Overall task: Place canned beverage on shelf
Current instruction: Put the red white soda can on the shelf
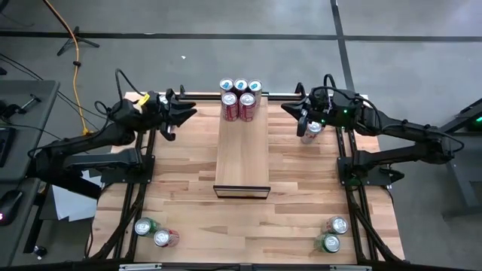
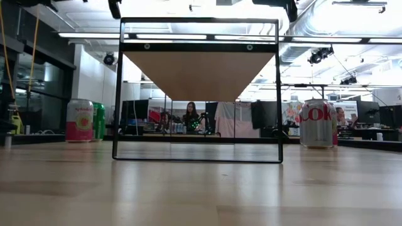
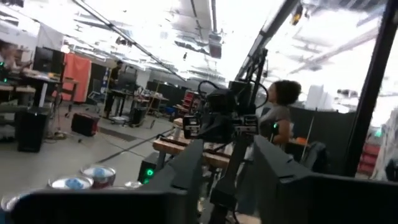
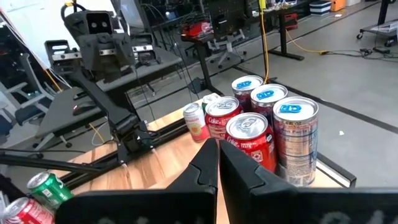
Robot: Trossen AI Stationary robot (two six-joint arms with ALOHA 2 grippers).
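The shelf (image 1: 242, 158) is a pale narrow panel running down the table's middle, with a dark frame (image 2: 198, 94) at its near end. Several cans (image 1: 241, 98) stand upright in a cluster on its far end, also seen in the right wrist view (image 4: 261, 127). My left gripper (image 1: 192, 113) hovers at the far left of the shelf, open and holding nothing. My right gripper (image 1: 287, 108) hovers at the far right of the shelf, shut and holding nothing, pointing at the cluster (image 4: 217, 165). One more can (image 1: 311, 129) stands on the table under my right arm.
Two cans (image 1: 154, 232) sit near the table's front left corner and two more (image 1: 331, 233) near the front right. A pink can (image 4: 196, 121) stands beyond the shelf on the left arm's side. The table on both sides of the shelf's near half is bare wood.
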